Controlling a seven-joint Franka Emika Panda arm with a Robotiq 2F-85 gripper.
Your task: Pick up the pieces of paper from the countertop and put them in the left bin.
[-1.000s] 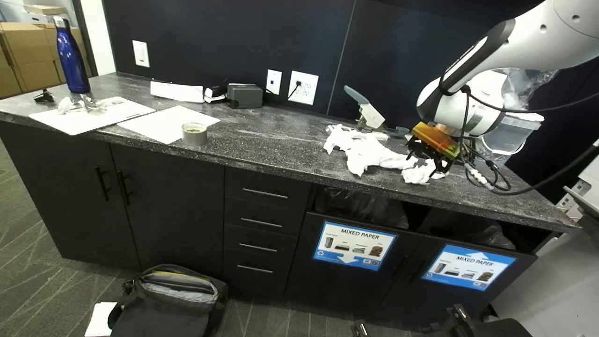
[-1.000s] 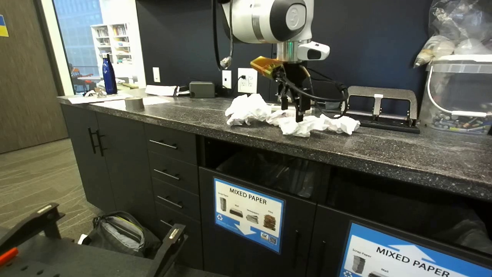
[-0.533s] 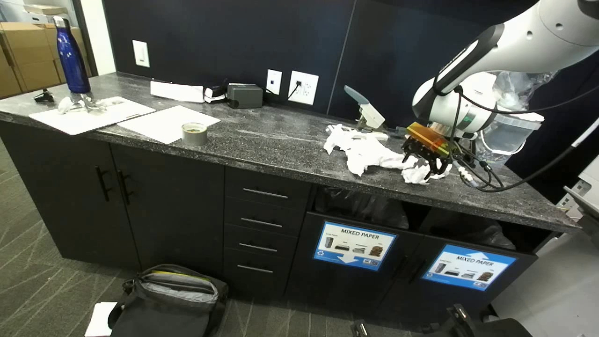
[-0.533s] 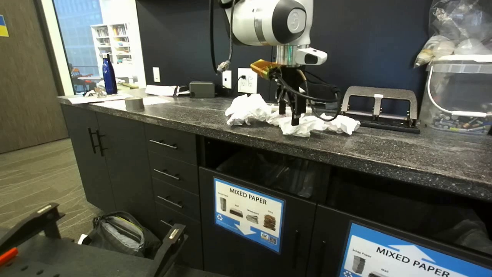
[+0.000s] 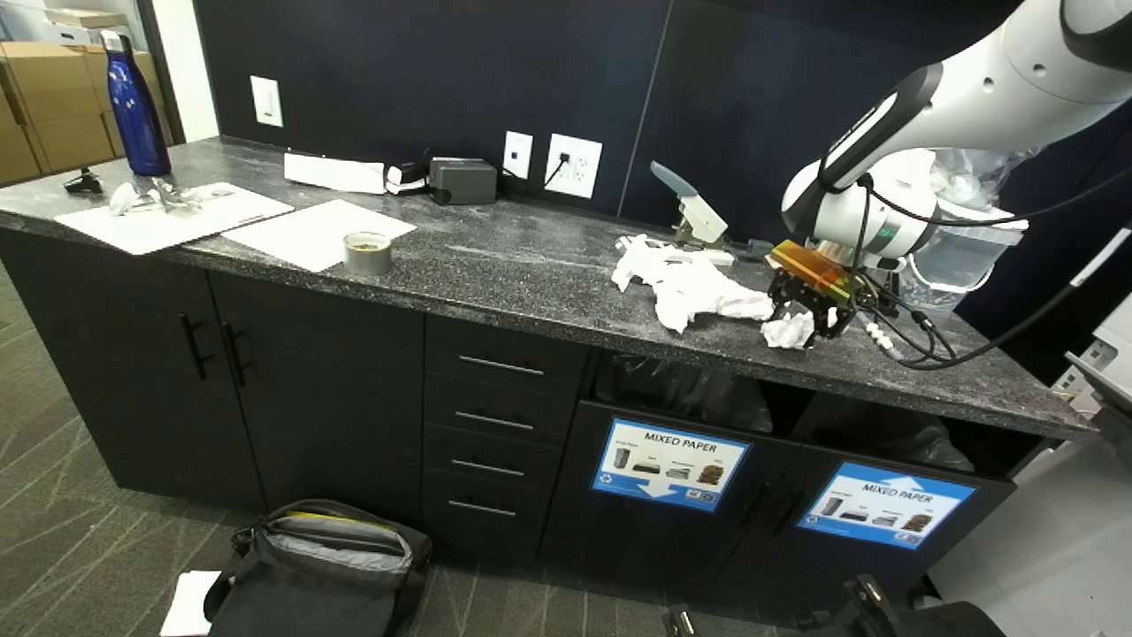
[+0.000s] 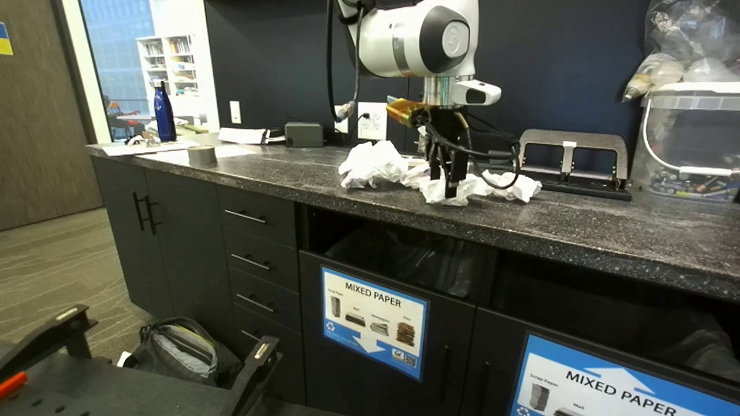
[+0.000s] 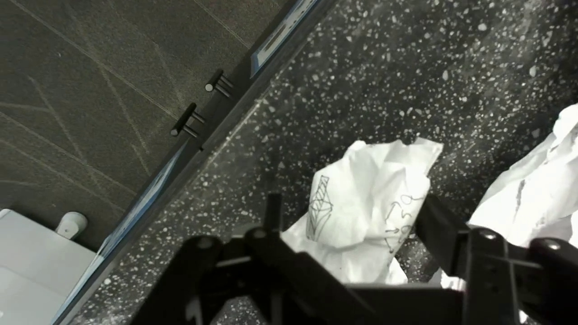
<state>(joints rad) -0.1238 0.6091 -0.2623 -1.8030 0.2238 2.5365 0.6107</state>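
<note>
Several crumpled white pieces of paper lie on the dark speckled countertop (image 5: 513, 257); a larger heap (image 5: 699, 292) rests beside my gripper (image 5: 803, 324) in an exterior view. In the wrist view one wrinkled piece with pen drawings (image 7: 361, 194) stands between the fingertips of my gripper (image 7: 354, 214). Its right finger (image 7: 435, 221) meets or nearly meets the paper's edge, while a small gap shows at the left finger (image 7: 272, 212). The jaws are still apart. More paper (image 7: 537, 194) lies to the right. Below the counter is the left bin (image 5: 637, 540), its slot above a blue-and-white label.
A hole punch (image 6: 569, 159) and a clear bucket (image 6: 682, 144) stand along the wall in an exterior view. A stapler (image 5: 699, 212) sits behind the paper. Further along are a tape roll (image 5: 367, 255), flat sheets (image 5: 318, 234) and a blue bottle (image 5: 137, 111).
My gripper shifted slightly sideways, then came down lower, so that its fingers now reach down beside the paper piece. The other paper has not visibly moved.
</note>
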